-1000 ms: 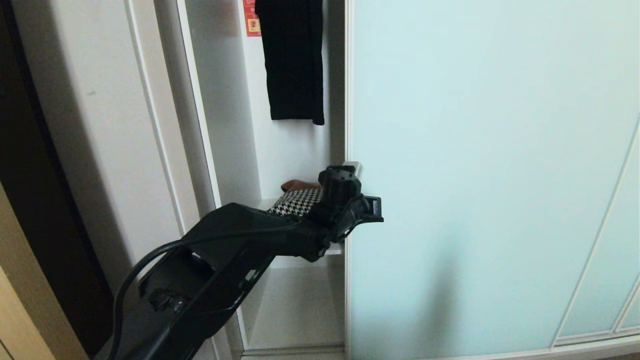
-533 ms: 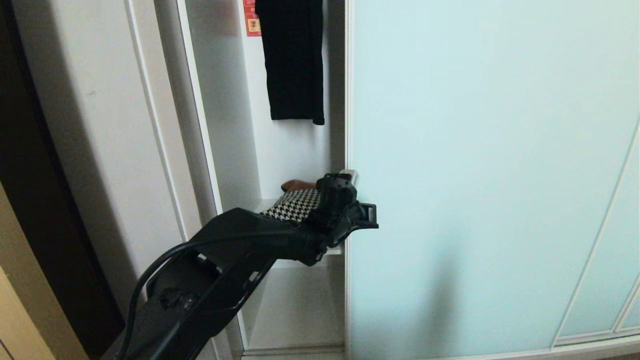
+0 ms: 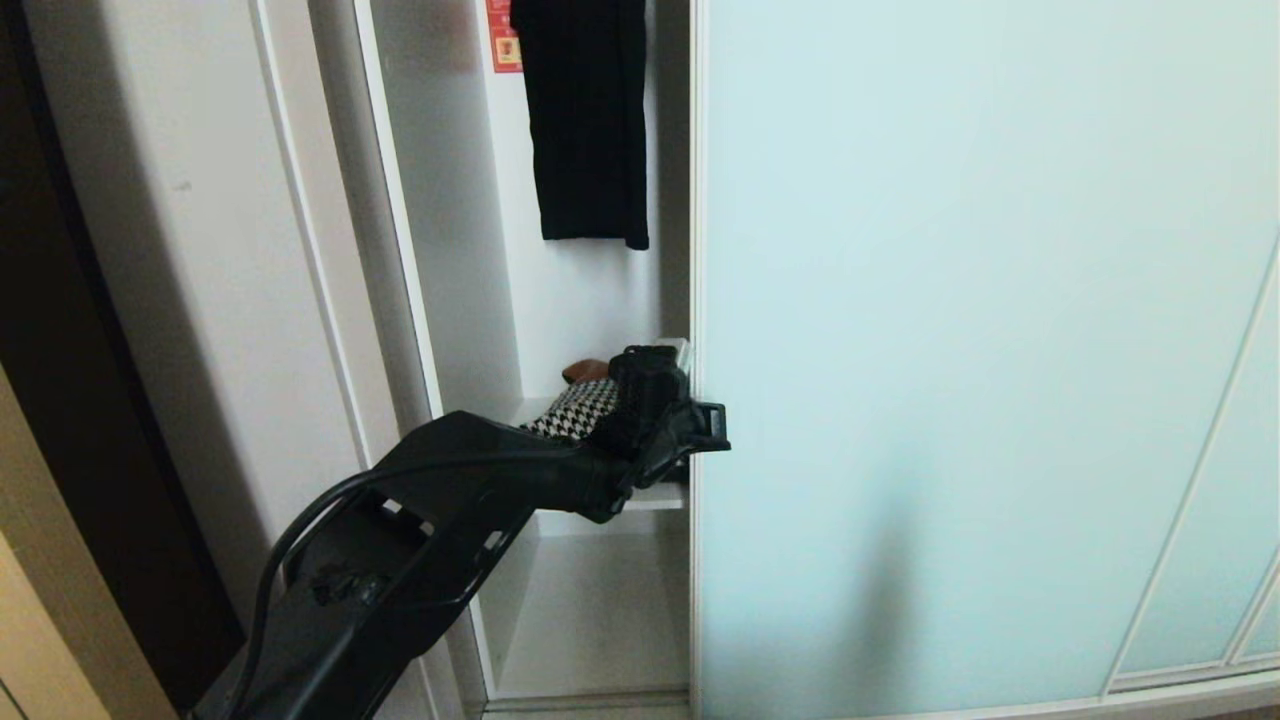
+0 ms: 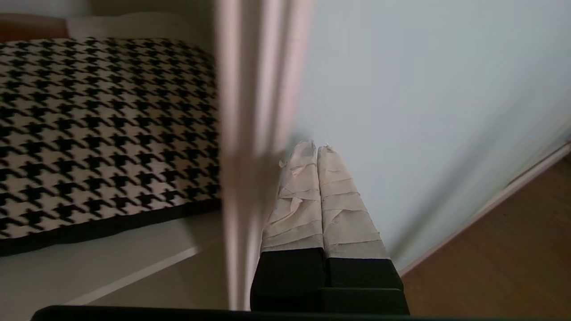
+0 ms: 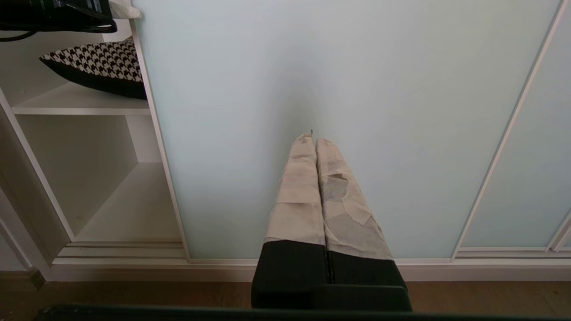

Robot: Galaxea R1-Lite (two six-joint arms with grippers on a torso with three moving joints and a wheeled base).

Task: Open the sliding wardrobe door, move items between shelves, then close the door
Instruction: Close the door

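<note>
A: Fig. 1. Where is your left gripper (image 4: pixel 316 149) relative to the door (image 3: pixel 950 350)?

B: At the door's left edge, about level with the shelf (image 3: pixel 655 495). My taped fingers (image 4: pixel 341 200) are pressed together, holding nothing, with their tips on the frosted glass just beside the frame.

A: And the cushion (image 3: pixel 580 408)?

B: It lies flat on that shelf, in the open compartment on the far side of the door's edge from my fingertips. Above it hangs a black garment (image 3: pixel 585 120).

A: Which relation governs the next move?

B: The door's edge runs vertically and the panel slides sideways. The cushion lies left of that edge, near my left gripper. I judge the opening narrow, so the edge probably needs pushing further right before I reach in.

A: The right gripper (image 5: pixel 314 145)?

B: Also closed and empty, facing the door's glass lower down, well apart from the opening. The left is plainly nearer.
</note>
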